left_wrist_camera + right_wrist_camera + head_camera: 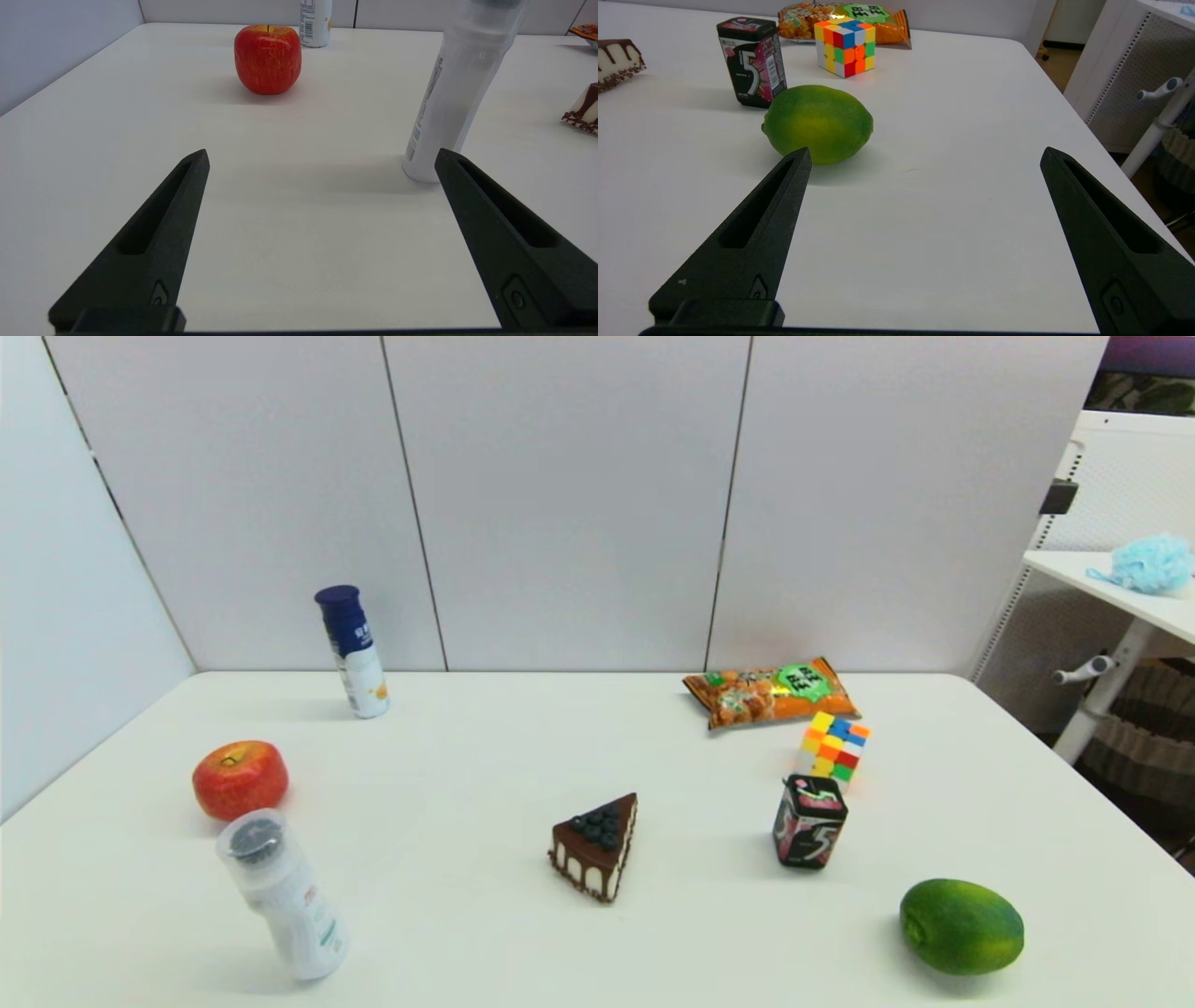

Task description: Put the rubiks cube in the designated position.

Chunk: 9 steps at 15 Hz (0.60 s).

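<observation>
glossy square-tiled rubiks cube (833, 748) (scrambled) on smooth table (467, 756).

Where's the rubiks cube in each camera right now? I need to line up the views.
Head view: rubiks cube right of centre, between the snack bag behind and the black-and-pink box in front.
Left wrist view: not in it.
Right wrist view: rubiks cube far beyond the open right gripper, past the lime.
Shared landmark: black-and-pink box.

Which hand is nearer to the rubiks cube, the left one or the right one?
Right. The right hand faces the rubiks cube, which stands beyond the lime. The left hand is on the table's other side, by the apple; its view shows no cube.
</observation>
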Each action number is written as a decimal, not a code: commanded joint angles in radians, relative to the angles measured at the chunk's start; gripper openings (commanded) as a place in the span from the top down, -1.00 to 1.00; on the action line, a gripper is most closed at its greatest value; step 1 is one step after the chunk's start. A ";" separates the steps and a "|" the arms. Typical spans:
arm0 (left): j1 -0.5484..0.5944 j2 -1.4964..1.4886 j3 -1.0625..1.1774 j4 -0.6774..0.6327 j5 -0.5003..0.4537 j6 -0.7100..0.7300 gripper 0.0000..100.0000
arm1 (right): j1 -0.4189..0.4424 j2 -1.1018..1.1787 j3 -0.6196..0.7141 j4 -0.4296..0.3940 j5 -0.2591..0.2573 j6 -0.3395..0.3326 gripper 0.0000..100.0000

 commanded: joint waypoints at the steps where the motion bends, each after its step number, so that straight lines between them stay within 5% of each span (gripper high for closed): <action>1: 0.000 0.002 0.000 0.001 0.000 0.000 -1.00 | 0.000 0.002 0.002 0.000 -0.004 0.008 -1.00; 9: 0.000 0.002 0.000 0.001 0.000 0.000 -1.00 | 0.000 0.002 0.001 -0.002 -0.007 0.040 -1.00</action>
